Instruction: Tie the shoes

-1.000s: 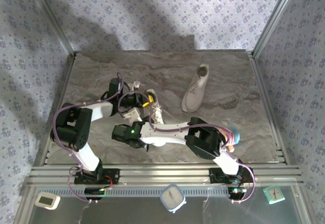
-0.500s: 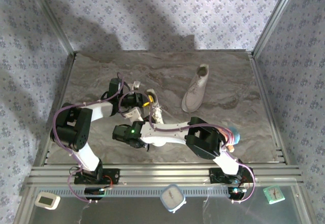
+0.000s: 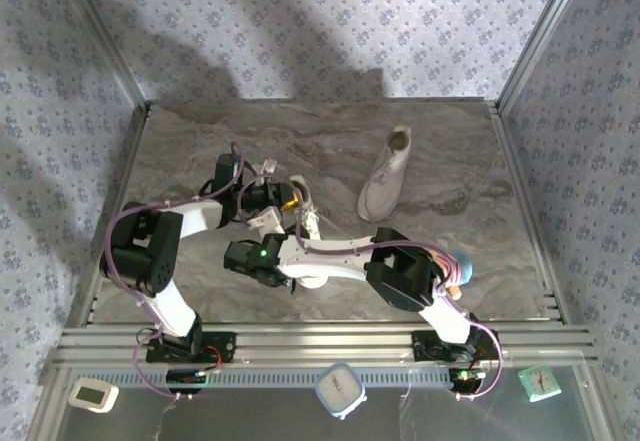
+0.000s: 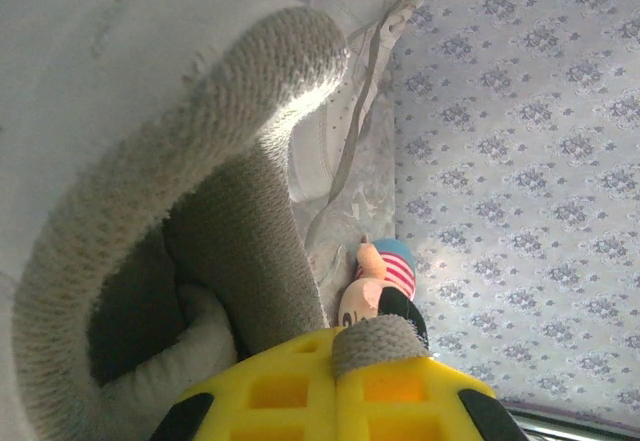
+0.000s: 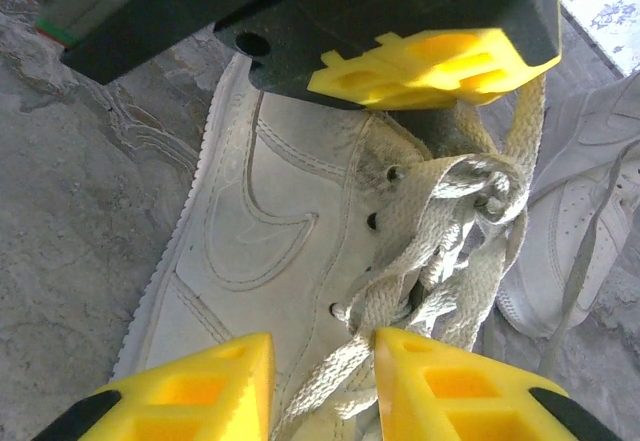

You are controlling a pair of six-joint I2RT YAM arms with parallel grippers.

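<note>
Two white sneakers lie on the marbled table in the overhead view. The far shoe is alone toward the back right, well apart from the arms. The near shoe is left of centre, partly covered by both arms. The left gripper sits over its laced part, and the right arm stretches leftward across its near end. A small plush toy rests just beside that arm's elbow. From the left wrist, the yellow fingers are pressed together with a strip of woven lace nipped between them. The near shoe's padded collar arcs up close to the lens, and the far shoe and plush toy lie beyond, before the patterned wall. From the right wrist, the right gripper stands spread over the near shoe's laced front, with a strand running loose through the gap, not squeezed. Ahead, a tangled bunch of lace sits on the tongue, and one strand rises to the left gripper's closed fingers.
</note>
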